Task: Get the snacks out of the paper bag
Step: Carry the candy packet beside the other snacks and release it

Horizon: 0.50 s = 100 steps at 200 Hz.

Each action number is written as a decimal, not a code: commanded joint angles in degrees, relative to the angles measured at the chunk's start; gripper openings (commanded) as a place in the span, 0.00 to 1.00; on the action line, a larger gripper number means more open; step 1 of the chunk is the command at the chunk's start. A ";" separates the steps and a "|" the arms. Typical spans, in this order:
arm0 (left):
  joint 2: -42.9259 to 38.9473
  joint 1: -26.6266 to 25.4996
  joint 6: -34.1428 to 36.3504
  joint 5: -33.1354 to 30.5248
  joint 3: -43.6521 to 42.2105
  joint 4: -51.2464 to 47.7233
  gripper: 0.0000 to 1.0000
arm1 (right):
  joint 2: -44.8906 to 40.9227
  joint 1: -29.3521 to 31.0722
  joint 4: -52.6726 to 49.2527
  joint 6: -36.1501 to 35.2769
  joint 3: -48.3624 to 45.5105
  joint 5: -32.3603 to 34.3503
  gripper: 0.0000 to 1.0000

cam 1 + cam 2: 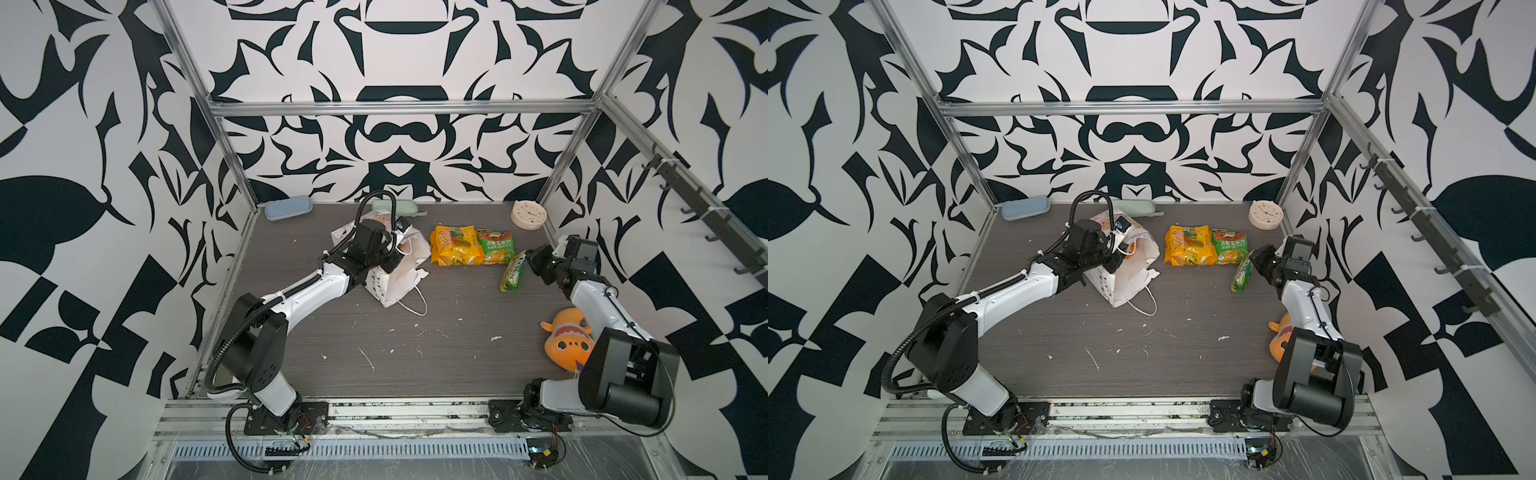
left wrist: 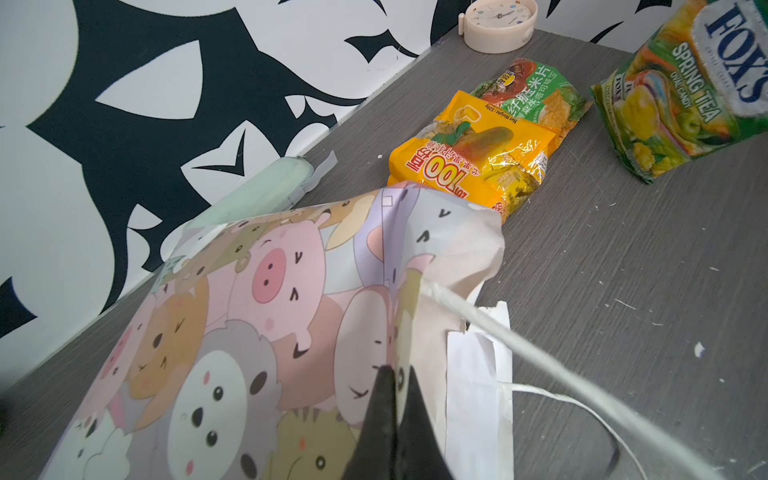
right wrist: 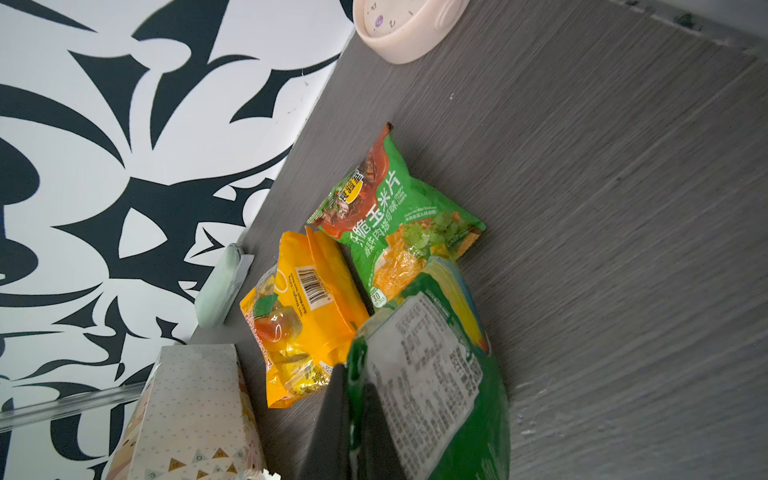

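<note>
The right pincer (image 1: 527, 257) grips the green packet (image 1: 512, 272), which runs back to front. The left pincer (image 2: 395, 374) pinches the bag (image 2: 249, 311).

In both top views the left arm (image 1: 307, 286) rises from its base at the lower left and stretches toward the upper middle of the frame, with its wrist bent over to the right. The left gripper (image 2: 397, 376) shows at the bottom edge of the left wrist view, its jaws pinched tight on a fold of the paper bag (image 2: 249, 311). The right arm (image 1: 594, 299) stands at the lower right, elbow folded, its forearm running up the right side. The right gripper (image 1: 528, 257) points left, jaws closed on the end of a green packet (image 1: 512, 272).
</note>
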 commanded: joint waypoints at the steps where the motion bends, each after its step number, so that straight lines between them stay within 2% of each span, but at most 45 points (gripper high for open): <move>1: -1.57 0.10 -0.77 0.78 -0.32 1.88 0.00 | -1.02 0.09 -0.89 -1.66 1.33 -3.55 0.00; 19: -1.39 0.11 -0.56 0.55 -0.08 1.69 0.00 | -0.24 0.02 -4.15 -3.89 2.84 -5.85 0.00; 64: -0.58 0.11 -0.29 0.78 0.90 0.81 0.00 | 3.55 1.06 -10.38 -7.89 6.77 -17.89 0.00; 100: -0.54 0.11 -0.37 0.95 0.81 1.12 0.00 | 4.74 1.71 -20.00 -15.89 7.99 -18.04 0.00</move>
